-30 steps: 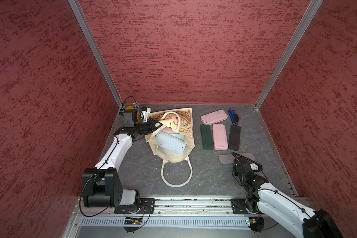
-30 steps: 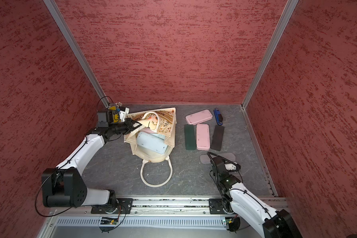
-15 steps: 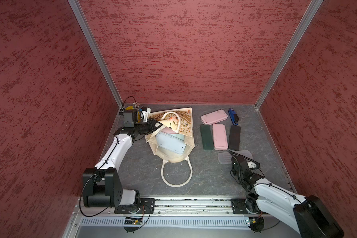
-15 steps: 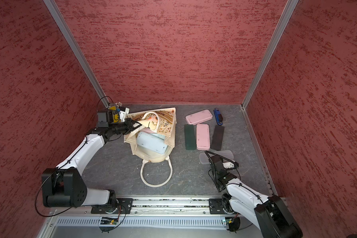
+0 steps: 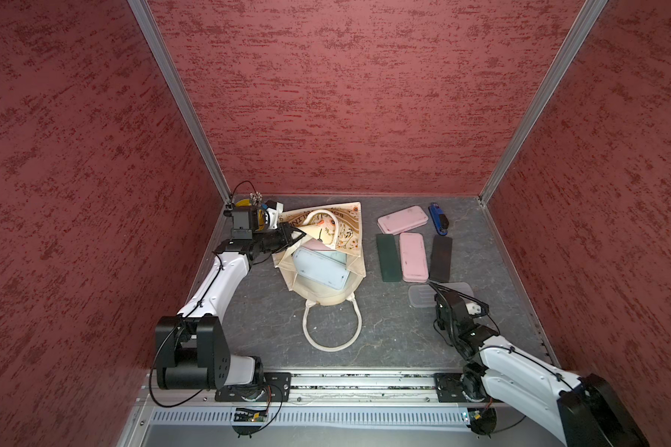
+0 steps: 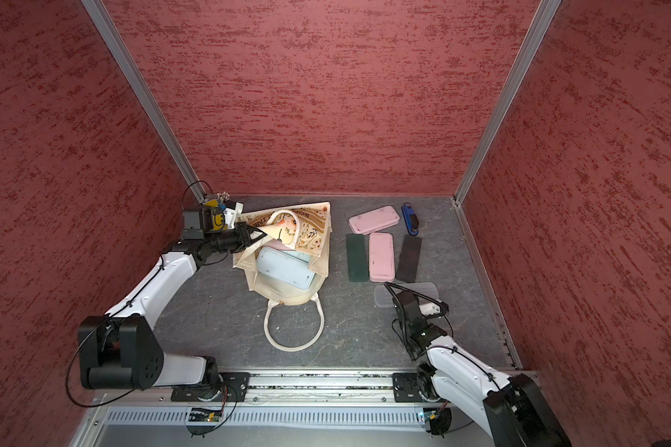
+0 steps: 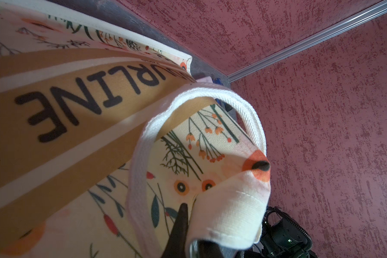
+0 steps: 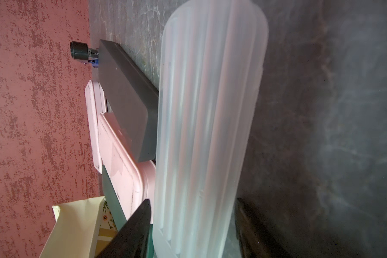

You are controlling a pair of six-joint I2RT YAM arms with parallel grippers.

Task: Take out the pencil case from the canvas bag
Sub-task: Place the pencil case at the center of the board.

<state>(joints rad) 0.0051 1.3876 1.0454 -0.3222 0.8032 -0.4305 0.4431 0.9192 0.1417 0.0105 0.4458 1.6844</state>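
My left gripper (image 5: 293, 235) is pressed together on a fold of the canvas bag (image 5: 318, 300) at the bag's 10 o'clock corner. It lifts the flowered flap so the mouth gapes upward, and the left wrist view shows the cloth pinched between my fingers. The pencil case (image 5: 320, 267), pale blue, lies flat inside that mouth with most of its top face showing, its length running from 10 to 4 o'clock. The loose handle (image 5: 332, 329) loops on the table at the bag's 6 o'clock.

My right gripper (image 8: 192, 201) is at the bag's 4 o'clock, jaws spread either side of a frosted case (image 8: 210, 111) lying on the table. One finger stands clear of it, so I judge I am pinching nothing. The frosted case sits at the 6 o'clock end of a row at the bag's 3 o'clock: a green case (image 5: 388, 257), a pink case (image 5: 414, 256) and a grey case (image 5: 441, 257).

The step in hand, as I read it, is to leave the frosted case and fetch the blue one. I would lift the right gripper straight up before swinging toward 9 o'clock, so no finger drags the frosted case into the row. Then I would set my jaws across the blue case's short width at its 4 o'clock end and draw it out along its length. The left pinch must hold high and firm, because if the cloth slips, the flap falls over the case.
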